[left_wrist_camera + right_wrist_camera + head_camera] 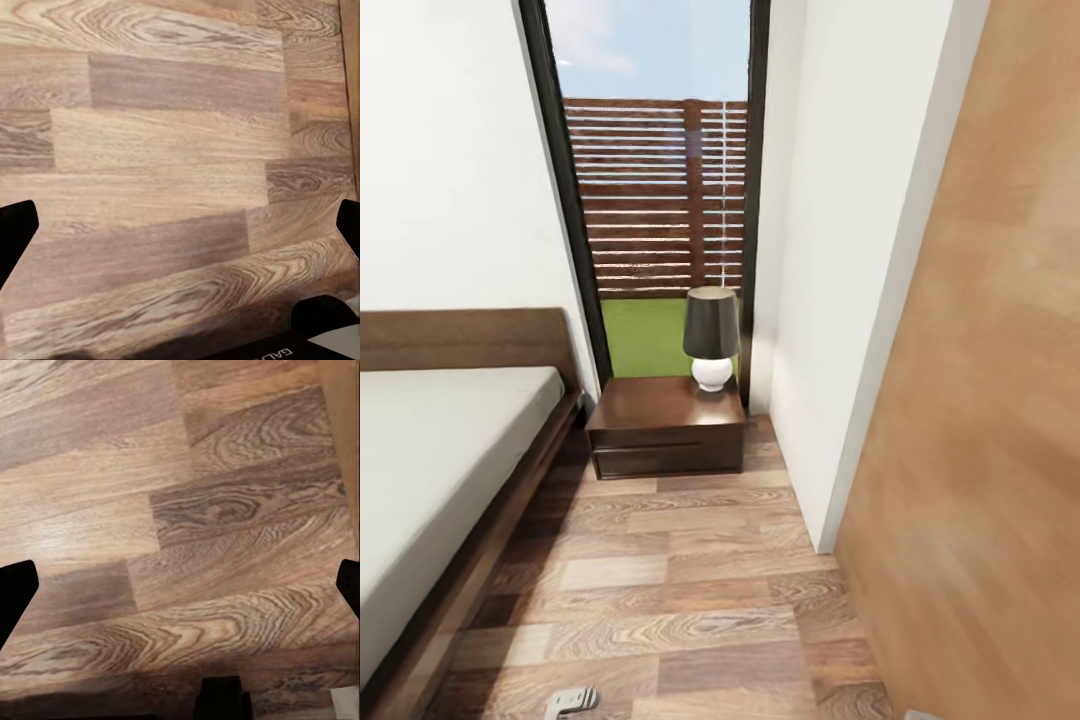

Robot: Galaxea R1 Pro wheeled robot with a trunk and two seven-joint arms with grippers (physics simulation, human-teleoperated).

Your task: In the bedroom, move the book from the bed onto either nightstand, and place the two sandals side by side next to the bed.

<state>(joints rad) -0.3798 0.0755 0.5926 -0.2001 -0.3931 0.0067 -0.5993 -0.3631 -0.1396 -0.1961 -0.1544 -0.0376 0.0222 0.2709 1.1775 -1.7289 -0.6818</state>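
Both sets of jaws are seen spread wide apart over bare floor, with nothing between them: the left gripper (180, 225) and the right gripper (180, 585) each show only dark fingertips at the two side edges of their wrist views.

A nightstand (666, 425) is seen in the head view as a low dark brown cabinet with a glossy top and a drawer front that faces the camera. It is set just beside the head end of the bed (440, 470), below a tall dark-framed window (655, 200). A lamp (711, 338) with a dark shade and a round white base stands on its back right corner.

The bed's pale grey mattress and dark frame are shown running lengthwise away from the camera toward the wooden headboard (460, 338). A brown door (980, 400) lies at the right.

Plank floor (165, 150) is shown in the wrist views.
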